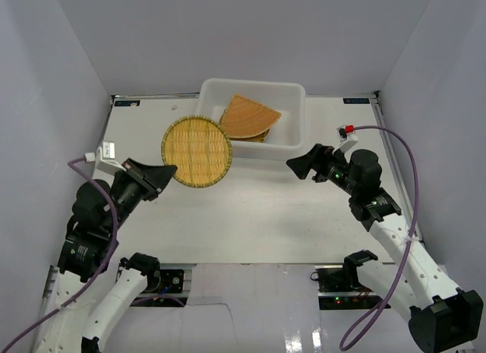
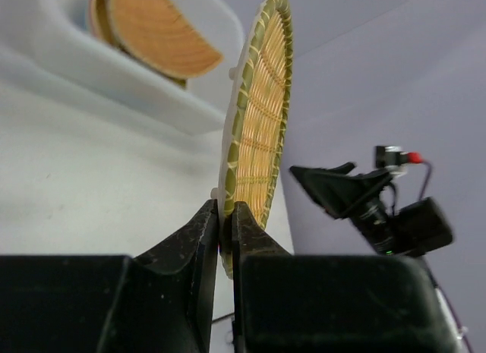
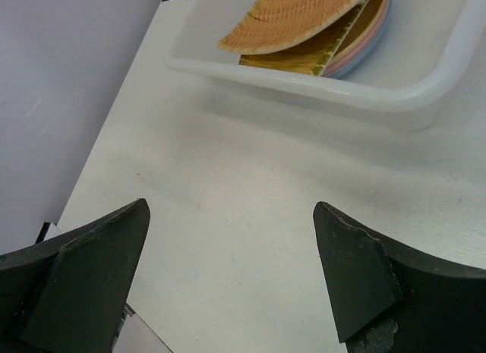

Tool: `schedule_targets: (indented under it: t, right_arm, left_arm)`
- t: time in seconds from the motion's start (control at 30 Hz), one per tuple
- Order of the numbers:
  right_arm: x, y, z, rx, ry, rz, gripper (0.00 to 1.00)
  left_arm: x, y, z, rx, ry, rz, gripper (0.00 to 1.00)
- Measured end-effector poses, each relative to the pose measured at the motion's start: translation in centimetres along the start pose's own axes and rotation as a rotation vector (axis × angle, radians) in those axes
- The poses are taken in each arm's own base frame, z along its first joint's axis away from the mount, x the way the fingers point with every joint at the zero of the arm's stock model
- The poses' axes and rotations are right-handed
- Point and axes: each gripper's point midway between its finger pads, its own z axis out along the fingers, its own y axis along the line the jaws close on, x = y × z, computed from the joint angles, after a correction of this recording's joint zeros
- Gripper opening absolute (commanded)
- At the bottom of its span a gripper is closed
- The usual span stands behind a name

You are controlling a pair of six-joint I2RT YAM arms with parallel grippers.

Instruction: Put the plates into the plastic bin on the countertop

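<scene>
My left gripper (image 1: 168, 171) is shut on the rim of the round woven bamboo tray (image 1: 197, 151) and holds it above the countertop (image 1: 250, 209), just left of the plastic bin (image 1: 292, 91). In the left wrist view the tray (image 2: 262, 125) stands edge-on between my jaws. The bin holds the fan-shaped bamboo tray (image 1: 247, 115) on top of the rectangular bamboo tray (image 3: 304, 61) and a stack of pink and blue plates (image 3: 368, 42). My right gripper (image 1: 302, 165) is open and empty, over the countertop in front of the bin's right end.
Pale grey panels (image 1: 45, 80) wall the countertop on the left, back and right. The right arm's gripper also shows in the left wrist view (image 2: 334, 190), to the right of the held tray.
</scene>
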Motion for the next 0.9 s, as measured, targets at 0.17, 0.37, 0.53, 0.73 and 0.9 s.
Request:
schedule_targets:
  t: [0.17, 0.37, 0.53, 0.73, 0.9]
  right_arm:
    - [1.6, -1.0, -1.3, 0.026, -0.016, 0.015, 0.96]
    - [2.1, -1.0, -3.6, 0.025, -0.085, 0.029, 0.15]
    - [3.5, -1.8, -4.5, 0.058, -0.064, 0.038, 0.16]
    - [4.5, -2.0, -4.8, 0.061, -0.025, 0.020, 0.23]
    - [5.1, -2.2, -5.0, 0.065, 0.003, 0.006, 0.32]
  left_arm:
    - [-3.6, -5.8, 4.9, 0.115, -0.005, 0.055, 0.00]
    - [-2.8, -4.2, 17.6, 0.075, 0.088, 0.054, 0.00]
    - [0.0, 0.5, 25.9, -0.022, 0.167, 0.029, 0.00]
    - [2.8, 3.7, 34.1, -0.032, 0.213, -0.013, 0.00]
    - [6.3, 6.2, 39.0, -0.046, 0.273, -0.049, 0.13]
